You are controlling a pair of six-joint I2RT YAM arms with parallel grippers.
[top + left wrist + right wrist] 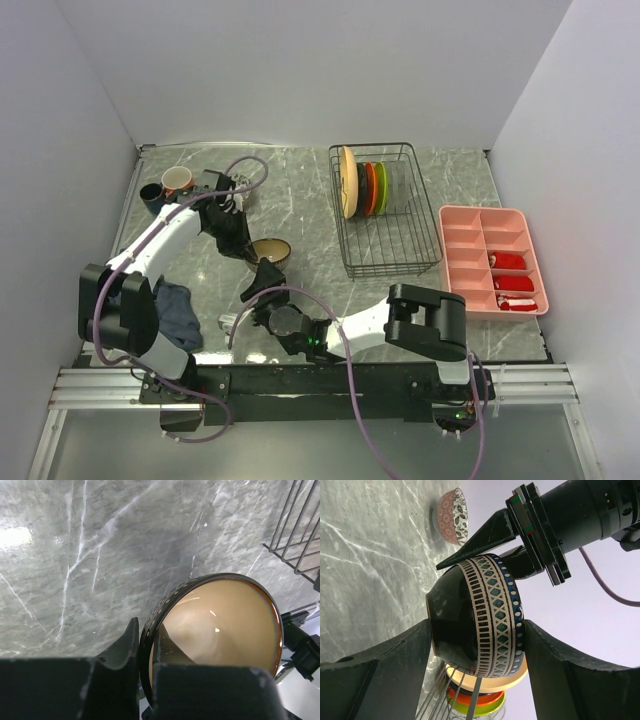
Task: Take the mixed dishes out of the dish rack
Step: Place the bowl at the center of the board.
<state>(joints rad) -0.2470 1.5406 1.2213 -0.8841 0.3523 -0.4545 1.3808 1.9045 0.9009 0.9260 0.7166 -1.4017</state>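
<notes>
- Over by the far-left corner of the tabletop: orange mug (177, 180) and dark-blue cup (151, 195), right beside each other.
- Near the left edge, closer to the near side: crumpled dark cloth (175, 310).
- Left gripper (145, 645): clamped on the rim of the brown bowl (271, 250), one finger inside and one outside.
- Bowl's spot: out of the rack, left of centre, roughly mouth-up.
- Right gripper (264, 280): directly on the near-edge side of the bowl, fingers spread with the bowl sitting between them in the wrist view. Base toward one finger, mouth toward the other. Already gripping it.
- Looks like a handover under way, so both arms equally close. Guessing the catch is a grip across that rounded base slipping.
- Toward the far edge, right of centre: dish rack (390, 272), plates (365, 185) upright in the slots.
- Right edge: pink tray (465, 260).
</notes>
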